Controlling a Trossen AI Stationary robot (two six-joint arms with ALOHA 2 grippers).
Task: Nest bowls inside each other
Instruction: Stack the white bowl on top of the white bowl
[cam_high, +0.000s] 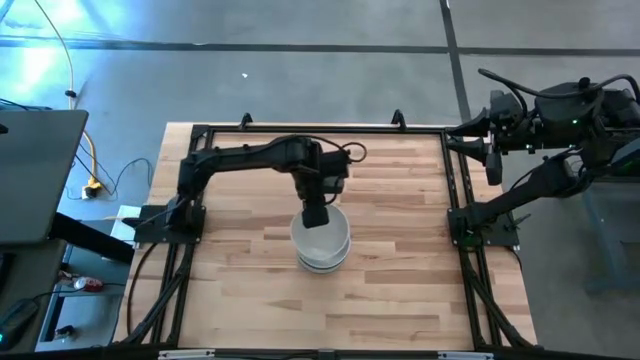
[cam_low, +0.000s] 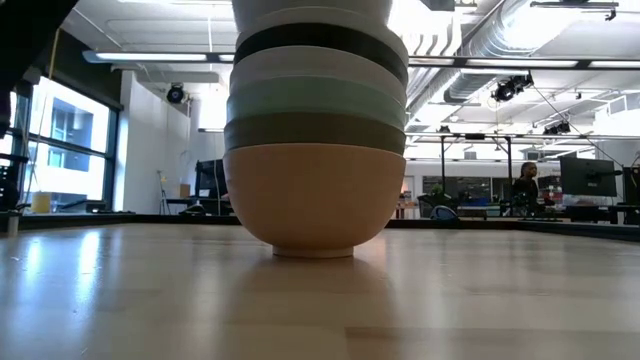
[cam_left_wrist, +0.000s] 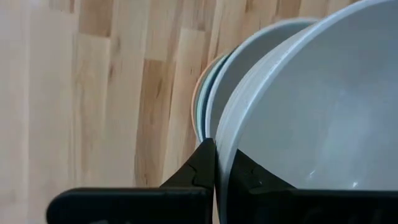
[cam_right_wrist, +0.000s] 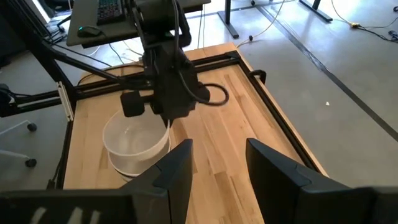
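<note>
A stack of nested bowls (cam_high: 322, 248) stands mid-table. In the low view a peach-orange bowl (cam_low: 315, 200) rests on its foot on the table, with grey-taupe, mint, white and black bowls (cam_low: 320, 42) above it. My left gripper (cam_high: 316, 214) is above the stack, shut on the topmost white bowl (cam_right_wrist: 134, 140). My right gripper (cam_right_wrist: 217, 165) is open and waits beyond the table's right edge (cam_high: 497, 150). My left gripper pinches the top white bowl's rim (cam_left_wrist: 226, 146) on the bowl's far side, one finger (cam_left_wrist: 202, 165) outside the wall and one (cam_left_wrist: 252, 174) inside. The fingers come from above, pointing down. The bowl is upright over the stack; whether it rests in the bowl below I cannot tell.
Bare wooden tabletop (cam_high: 400, 300) lies all round the stack, inside a black frame (cam_high: 320, 128). A desk (cam_high: 35, 175) and cables (cam_high: 95, 175) sit beyond the left edge. In the low view, desks and a person (cam_low: 524, 185) are in the room behind.
</note>
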